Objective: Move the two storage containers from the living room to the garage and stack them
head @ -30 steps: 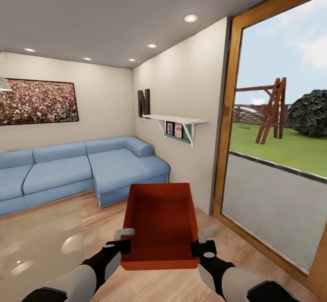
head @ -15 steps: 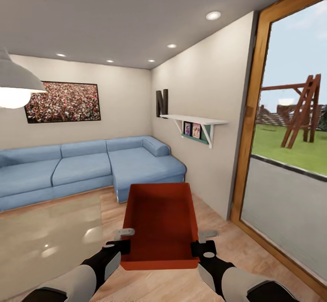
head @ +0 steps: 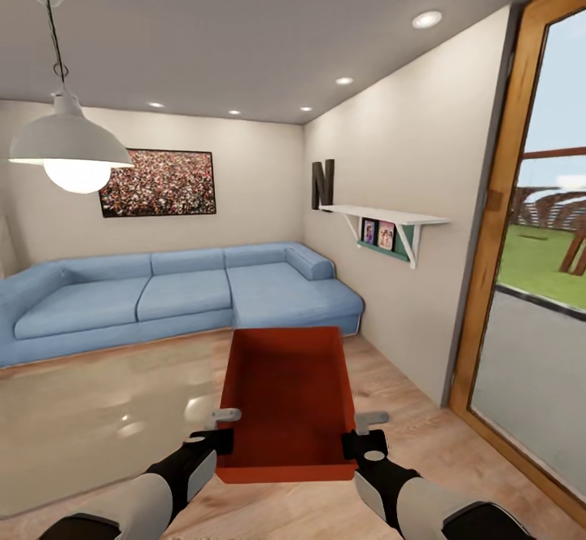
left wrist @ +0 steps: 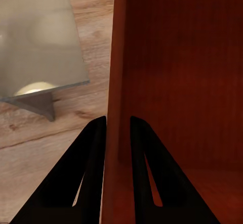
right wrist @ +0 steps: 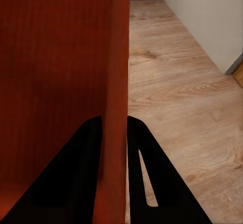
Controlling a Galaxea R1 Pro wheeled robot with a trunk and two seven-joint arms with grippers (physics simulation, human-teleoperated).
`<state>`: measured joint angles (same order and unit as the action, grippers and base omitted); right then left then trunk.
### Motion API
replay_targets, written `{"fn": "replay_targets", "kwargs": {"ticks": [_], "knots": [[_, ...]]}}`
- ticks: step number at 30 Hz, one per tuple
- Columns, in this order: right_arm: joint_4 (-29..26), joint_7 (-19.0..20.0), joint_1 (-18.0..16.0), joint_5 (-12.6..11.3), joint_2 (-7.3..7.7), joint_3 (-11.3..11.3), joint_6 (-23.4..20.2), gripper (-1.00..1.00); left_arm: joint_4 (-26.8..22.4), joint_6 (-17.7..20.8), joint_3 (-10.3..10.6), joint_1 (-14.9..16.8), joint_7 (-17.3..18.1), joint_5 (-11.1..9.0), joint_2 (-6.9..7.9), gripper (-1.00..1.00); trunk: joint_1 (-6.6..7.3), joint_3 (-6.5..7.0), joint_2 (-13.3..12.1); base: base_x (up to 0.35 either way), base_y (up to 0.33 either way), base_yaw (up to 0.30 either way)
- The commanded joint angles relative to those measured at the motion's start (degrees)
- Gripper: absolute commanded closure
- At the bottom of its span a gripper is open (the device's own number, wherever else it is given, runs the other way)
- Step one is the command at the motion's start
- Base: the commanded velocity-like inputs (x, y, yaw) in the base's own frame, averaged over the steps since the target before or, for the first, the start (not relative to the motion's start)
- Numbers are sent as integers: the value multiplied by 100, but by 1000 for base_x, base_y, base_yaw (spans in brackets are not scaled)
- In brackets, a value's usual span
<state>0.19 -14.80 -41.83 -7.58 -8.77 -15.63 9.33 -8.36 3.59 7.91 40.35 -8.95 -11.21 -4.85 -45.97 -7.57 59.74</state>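
One red-orange storage container (head: 286, 398) hangs in front of me over the living room's wood floor, empty and lidless. My left gripper (head: 221, 441) is shut on its left wall, and my right gripper (head: 352, 442) is shut on its right wall. In the left wrist view the two dark fingers (left wrist: 93, 163) pinch the container's wall (left wrist: 167, 72) between them. Through the right wrist view I see the same clamp, my right gripper (right wrist: 114, 128) closed on the red wall (right wrist: 61, 62).
A glass table (head: 89, 418) lies low at the left, close to the left arm. A blue sectional sofa (head: 179, 296) runs along the back wall. A white pendant lamp (head: 69, 145) hangs upper left. At the right are a wall shelf (head: 387, 227) and a wood-framed glass door (head: 521, 263).
The whole view has swung to the left: the door slid toward the right edge, and the lamp and more of the sofa came in. The container stays fixed between both grippers.
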Motion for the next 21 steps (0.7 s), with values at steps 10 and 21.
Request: {"fn": "replay_targets", "kwargs": {"ticks": [10, 21], "knots": [[7, 30, -1, -15, -2, 223, -1, 100, -34, 7, -308, 6, -79, 83, 222, 100, -1, -8, 7, 0, 0, 269], [7, 30, -1, -16, -2, 225, -1, 100, -34, 9, -308, 8, -78, 83, 222, 100, -1, -8, 7, 0, 0, 269]]}}
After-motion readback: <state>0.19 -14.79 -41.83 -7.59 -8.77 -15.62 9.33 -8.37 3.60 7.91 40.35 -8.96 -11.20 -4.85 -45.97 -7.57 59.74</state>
